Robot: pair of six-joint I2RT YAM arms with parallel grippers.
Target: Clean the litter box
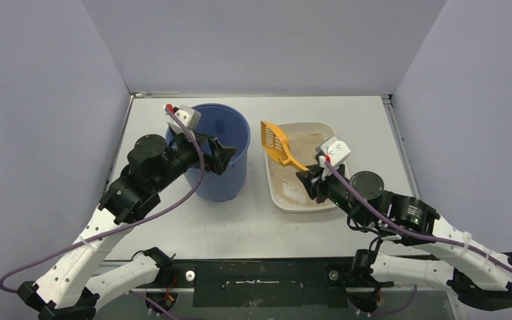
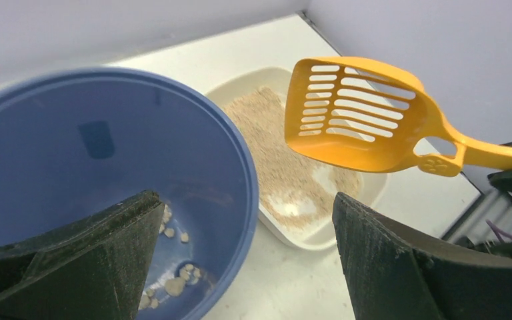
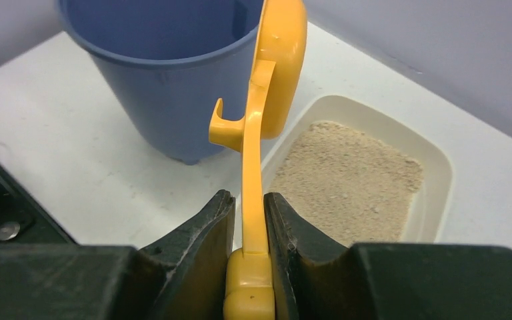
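Note:
The litter box (image 1: 307, 125) is a cream-white tray of tan granules, right of the blue bucket (image 1: 223, 177). My right gripper (image 1: 307, 175) is shut on the handle of the orange slotted scoop (image 1: 275, 141). It holds the scoop raised over the tray's left end, and the scoop looks empty. The right wrist view shows the jaws (image 3: 248, 198) clamped on the handle, the scoop (image 3: 280, 60) turned on edge, and the tray (image 3: 440, 173) below. My left gripper (image 1: 225, 155) is open at the bucket's right rim. In the left wrist view (image 2: 247, 200) the rim lies between its fingers.
Several pale clumps (image 2: 173, 280) lie on the bucket's bottom. In the left wrist view the scoop (image 2: 360, 120) hangs above the litter box (image 2: 320, 240), with bare patches in the sand. Grey walls close the white table on three sides.

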